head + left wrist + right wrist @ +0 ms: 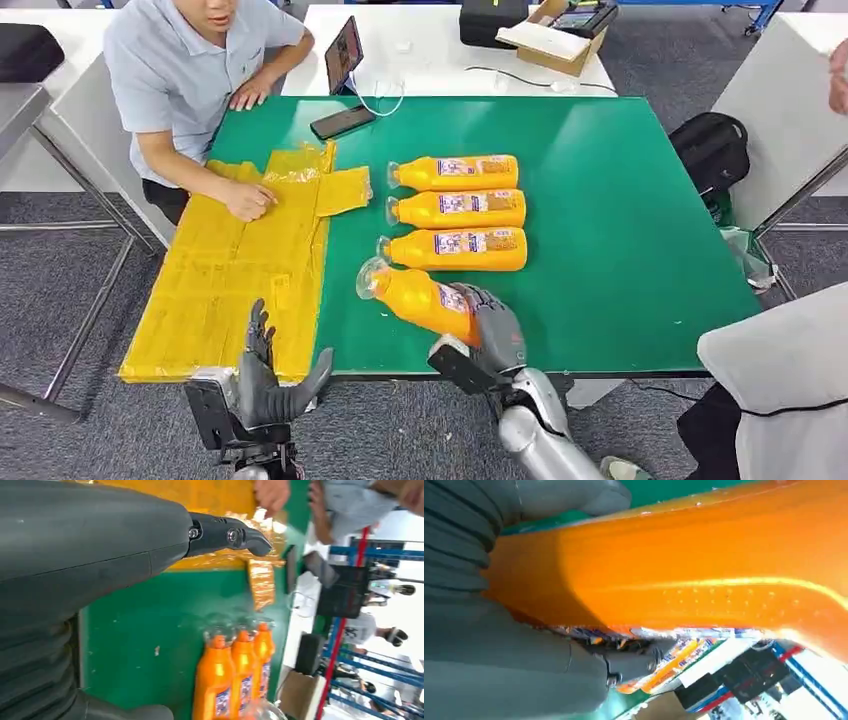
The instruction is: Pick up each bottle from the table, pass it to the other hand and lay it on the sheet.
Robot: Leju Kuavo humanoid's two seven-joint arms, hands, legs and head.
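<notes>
My right hand (490, 330) grips the nearest bottle (425, 298) round its base end, low in the middle of the head view, with the clear cap pointing up-left toward the sheet (235, 275); I judge that tilt leaves the neck end free for the other hand to take in the pass. In the right wrist view the orange body (704, 575) fills the space between my thumb and my fingers (634, 662), so the hold looks firm. My left hand (265, 375) holds nothing, its fingers spread and raised at the lower left of the frame, just off the near edge of the table (620, 230) beside the sheet, which reads as waiting to receive. Three more bottles (455, 210) lie side by side above the held one, caps all pointing left, well placed for the same reach. A person's hand (245, 200) presses on the sheet's far part, probably to keep it flat. The sheet is crinkled yellow plastic covering the left of the green tabletop. A phone (342, 122) lies at the far edge; beyond it stands a white table (430, 50) with a tablet (343, 55) and a box (550, 40). Grey carpet surrounds everything, with a black backpack (710, 150) at the right.
</notes>
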